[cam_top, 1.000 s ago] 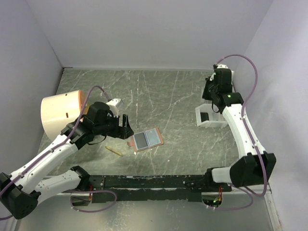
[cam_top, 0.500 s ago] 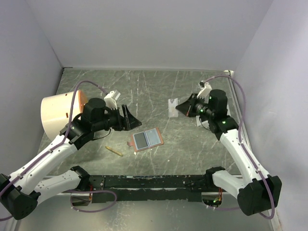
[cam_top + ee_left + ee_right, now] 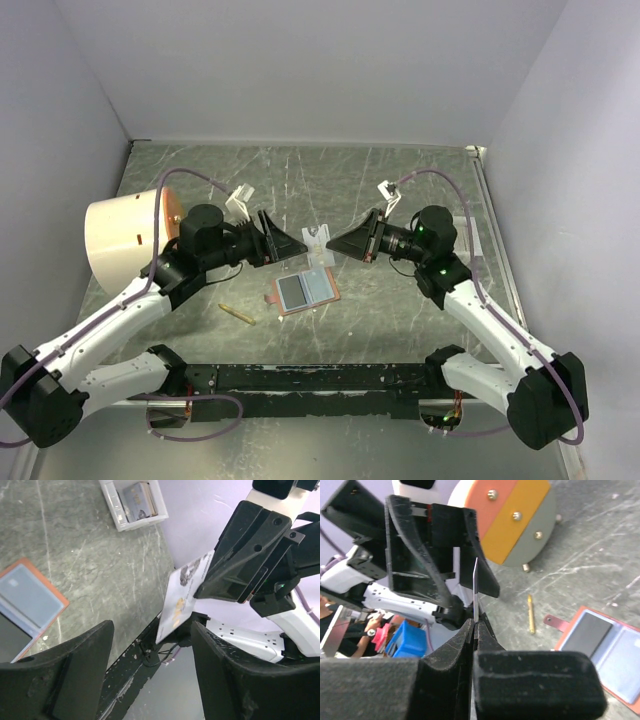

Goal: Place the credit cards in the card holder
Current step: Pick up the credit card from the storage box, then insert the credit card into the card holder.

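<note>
Just below the middle of the top view, the tan-brown leather-like card holder point(image 3: 303, 292) lies opened flat on the grey marbled table point(image 3: 400, 190). One half shows dark grey, the other pale blue, and a small snap tab pokes out at its left edge. Directly above it in that frame, the black two-fingered right gripper point(image 3: 335, 243) is pinched tight on a thin whitish credit card point(image 3: 318, 238), held off the table. The left wrist view shows the card's face printed with grey and yellowish patches; the right wrist view shows it edge-on as a thin pale line. The black left gripper point(image 3: 288, 243) faces it from just beside, fingers spread wide and holding nothing. More cards stand in a white open plastic tray point(image 3: 142, 522) at the top of the left wrist view. A big cream cylinder point(image 3: 125, 240) lies at centre left of the top view, and a small golden stick point(image 3: 237, 313) lies lower left of the holder.
</note>
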